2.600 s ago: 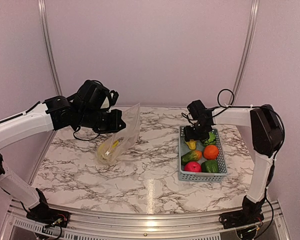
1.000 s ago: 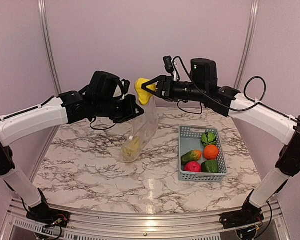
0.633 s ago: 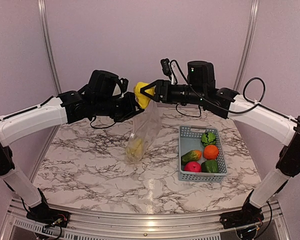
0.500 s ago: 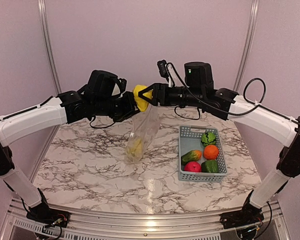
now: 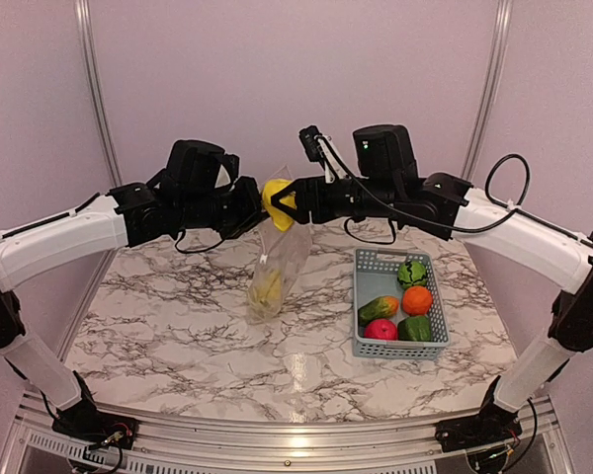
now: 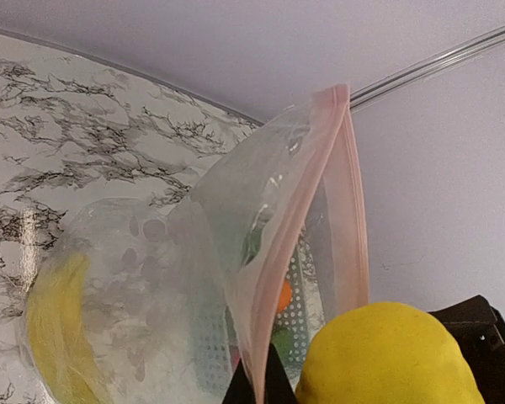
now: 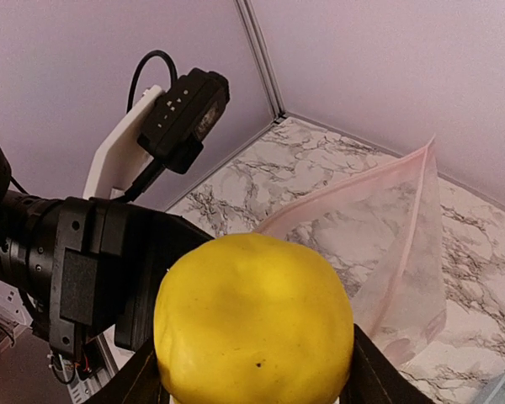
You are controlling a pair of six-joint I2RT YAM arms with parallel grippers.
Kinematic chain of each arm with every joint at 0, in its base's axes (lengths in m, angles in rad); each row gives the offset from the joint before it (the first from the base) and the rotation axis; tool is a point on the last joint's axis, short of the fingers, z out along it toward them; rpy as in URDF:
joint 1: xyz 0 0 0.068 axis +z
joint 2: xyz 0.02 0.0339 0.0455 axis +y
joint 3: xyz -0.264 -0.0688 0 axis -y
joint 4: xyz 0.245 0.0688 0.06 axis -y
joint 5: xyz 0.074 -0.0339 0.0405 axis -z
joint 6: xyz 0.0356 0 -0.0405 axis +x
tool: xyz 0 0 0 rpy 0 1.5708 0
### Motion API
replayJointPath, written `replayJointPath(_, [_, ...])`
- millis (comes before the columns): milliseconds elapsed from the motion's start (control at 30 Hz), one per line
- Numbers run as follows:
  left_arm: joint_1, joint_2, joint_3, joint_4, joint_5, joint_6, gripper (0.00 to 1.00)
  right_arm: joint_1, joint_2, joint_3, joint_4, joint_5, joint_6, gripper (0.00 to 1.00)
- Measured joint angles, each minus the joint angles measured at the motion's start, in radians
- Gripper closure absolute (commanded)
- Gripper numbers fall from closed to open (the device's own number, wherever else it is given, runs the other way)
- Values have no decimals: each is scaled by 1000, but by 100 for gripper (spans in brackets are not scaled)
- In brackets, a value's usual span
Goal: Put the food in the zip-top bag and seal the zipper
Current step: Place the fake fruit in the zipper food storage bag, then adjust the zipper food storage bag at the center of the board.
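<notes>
My left gripper [image 5: 249,205] is shut on the pinkish zipper [image 6: 273,252] edge of the clear zip-top bag [image 5: 277,262] and holds it hanging above the table. A yellow banana [image 5: 268,288] lies in the bag's bottom; it also shows in the left wrist view [image 6: 55,337]. My right gripper [image 5: 285,202] is shut on a yellow pepper [image 5: 275,201] and holds it at the bag's open mouth, right beside my left gripper. The pepper fills the right wrist view [image 7: 254,324] and shows in the left wrist view [image 6: 391,358].
A grey-blue perforated basket [image 5: 374,265] on the right of the marble table holds a small striped watermelon, an orange [image 5: 416,299], a green-orange mango [image 5: 379,308], a red apple [image 5: 380,329] and a green pepper [image 5: 415,329]. Walls close in behind.
My right gripper lifted the yellow pepper from the basket and carried it left to the bag's mouth. My left gripper raised the bag and shifted it right.
</notes>
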Motion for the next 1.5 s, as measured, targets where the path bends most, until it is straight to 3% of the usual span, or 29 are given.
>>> replayJointPath(300, [16,-14,-13,42,-8,-33,100,3,-7,-1,-45,44,-22,55])
replayJointPath(600, [18,-14,-17,44,-28,-39,100,3,97,177,-212,183,-18,34])
replayJointPath(933, [18,-14,-25,43,-32,-39,100,3,109,262,-291,176,25,14])
replayJointPath(1333, [19,-14,-27,42,-30,-35,100,-29,114,299,-345,234,77,38])
replayJointPath(1500, [19,-14,-27,42,-27,-32,100,-32,151,298,-381,233,98,55])
